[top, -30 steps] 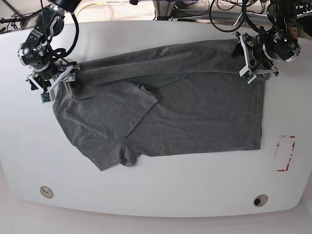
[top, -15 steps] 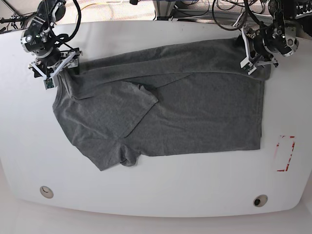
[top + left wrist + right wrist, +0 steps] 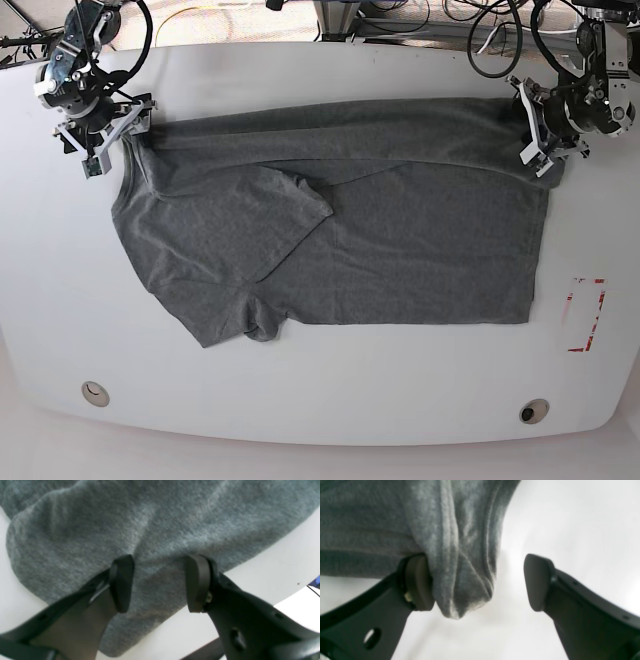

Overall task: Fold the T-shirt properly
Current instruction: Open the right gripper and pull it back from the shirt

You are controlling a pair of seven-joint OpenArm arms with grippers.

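The dark grey T-shirt (image 3: pixel 380 230) lies spread on the white table (image 3: pixel 350 390), its far part folded over towards the front and one sleeve (image 3: pixel 240 215) lying on the body. My left gripper (image 3: pixel 545 135) is at the shirt's far right corner. In the left wrist view it (image 3: pixel 160 582) is about half open, with the shirt (image 3: pixel 150 525) lying between and behind the fingers. My right gripper (image 3: pixel 110 135) is at the far left corner. In the right wrist view it (image 3: pixel 477 582) is open, and a bunched hem of the shirt (image 3: pixel 460 585) rests against one finger (image 3: pixel 418 582).
A red-outlined mark (image 3: pixel 586 315) is on the table near the right edge. Two round holes (image 3: pixel 95 392) (image 3: pixel 533 411) sit near the front edge. Cables and arm bases (image 3: pixel 400 15) crowd the back edge.
Both grippers have moved outward, the right one also back and the left one slightly to the front. The far edge now lies straighter and the shirt's right edge has shifted slightly right.
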